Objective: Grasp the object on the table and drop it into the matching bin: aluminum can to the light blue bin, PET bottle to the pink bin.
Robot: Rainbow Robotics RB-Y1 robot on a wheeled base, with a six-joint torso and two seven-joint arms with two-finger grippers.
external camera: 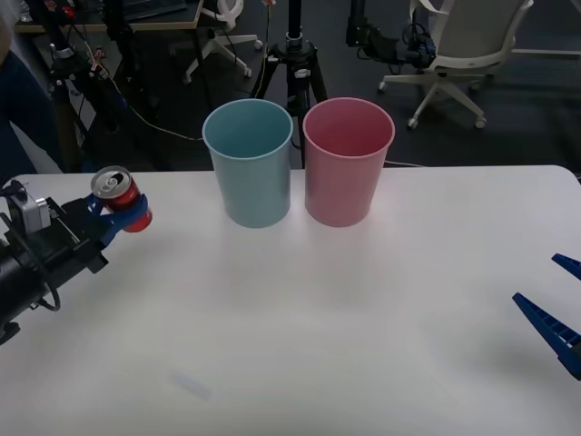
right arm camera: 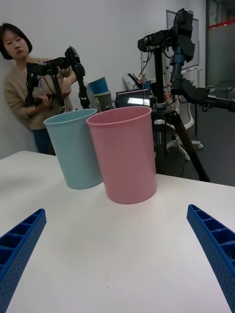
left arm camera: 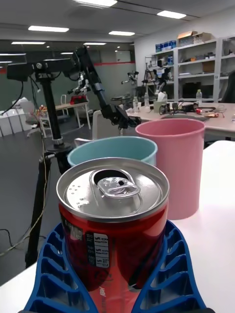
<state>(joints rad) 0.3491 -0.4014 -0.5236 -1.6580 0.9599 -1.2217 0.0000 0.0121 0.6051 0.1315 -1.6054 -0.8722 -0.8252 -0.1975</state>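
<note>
The red aluminum can (external camera: 121, 199) with its silver top is held above the white table (external camera: 300, 309) at the far left, my left gripper (external camera: 125, 214) shut on it. Up close, the can (left arm camera: 112, 230) sits upright between the blue fingers (left arm camera: 54, 274), its opened pull tab facing up. The light blue bin (external camera: 249, 162) stands at the back middle, to the can's right, with the pink bin (external camera: 348, 160) touching or nearly touching its right side. My right gripper (external camera: 556, 313) is held open well above the table at the right edge, its fingers (right arm camera: 19, 249) apart, facing both bins (right arm camera: 76, 146) (right arm camera: 125, 154).
Behind the table stand a black tripod (external camera: 295, 64), office chairs (external camera: 463, 45) and cabled equipment on the dark floor. A person (right arm camera: 24, 93) is behind the far-left corner, touching nothing on the table. Bare white tabletop stretches in front of the bins.
</note>
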